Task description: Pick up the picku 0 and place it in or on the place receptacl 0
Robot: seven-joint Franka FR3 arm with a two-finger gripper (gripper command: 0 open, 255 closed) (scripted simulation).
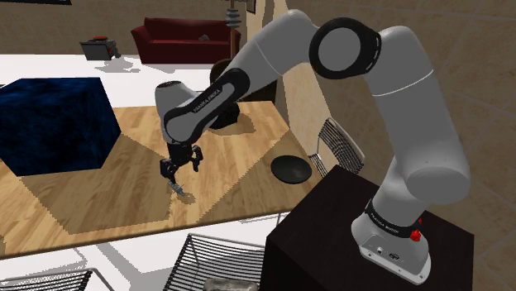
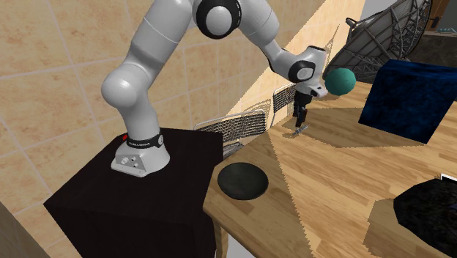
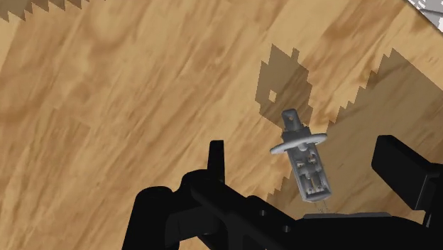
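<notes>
The black hand (image 1: 180, 165) hovers with fingers apart just over a small grey object (image 3: 305, 167). The object lies untouched on the wooden bench (image 1: 240, 178), well apart from a round black dish (image 1: 292, 169).

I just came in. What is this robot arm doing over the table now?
The white arm reaches down over the wooden table, with its black gripper open just above a small grey object. The object lies between the two fingers, but they do not clasp it, so nothing is picked up yet. The black round dish, probably the place for it, sits on the table near the stand.
</notes>
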